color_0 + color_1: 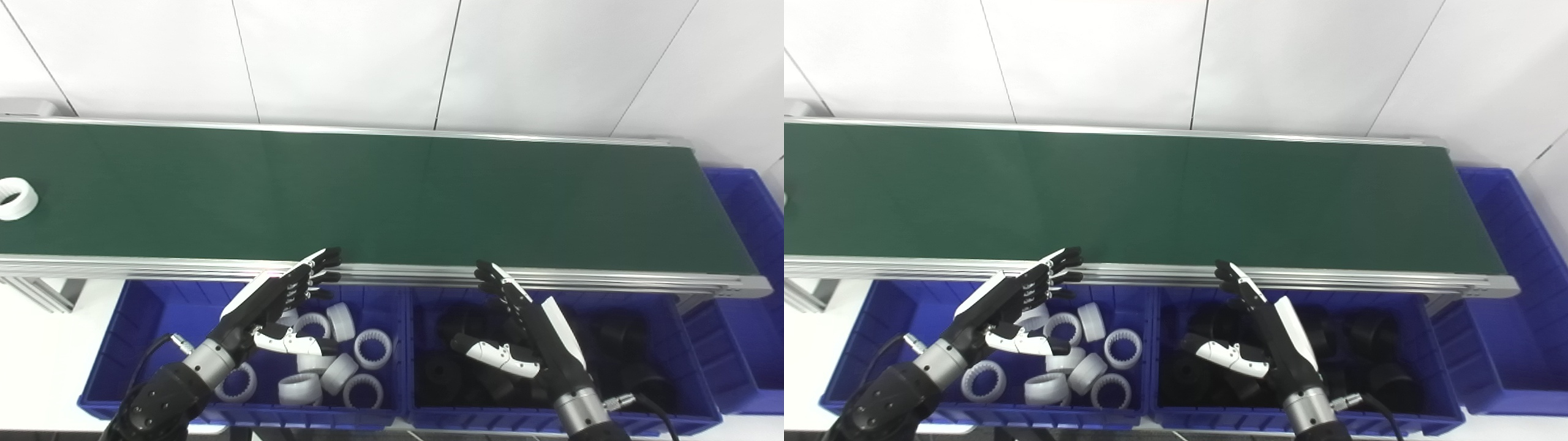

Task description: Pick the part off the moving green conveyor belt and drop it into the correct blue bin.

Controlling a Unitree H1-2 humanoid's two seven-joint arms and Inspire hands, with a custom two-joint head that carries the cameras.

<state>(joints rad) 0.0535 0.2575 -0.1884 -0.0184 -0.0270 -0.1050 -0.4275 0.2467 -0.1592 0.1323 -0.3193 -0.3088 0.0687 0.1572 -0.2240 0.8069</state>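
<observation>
Both hands hover open above bins.

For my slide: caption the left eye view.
Both open hands wait over blue bins as a white ring part enters the green conveyor belt.

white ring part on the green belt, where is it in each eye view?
Left eye view: the white toothed plastic ring lies at the far left edge of the green conveyor belt, partly cut off by the frame.
Right eye view: only a white sliver shows at the left edge, same height.
Shared landmark: the blue bin of white rings, below the belt under the left hand.
</observation>
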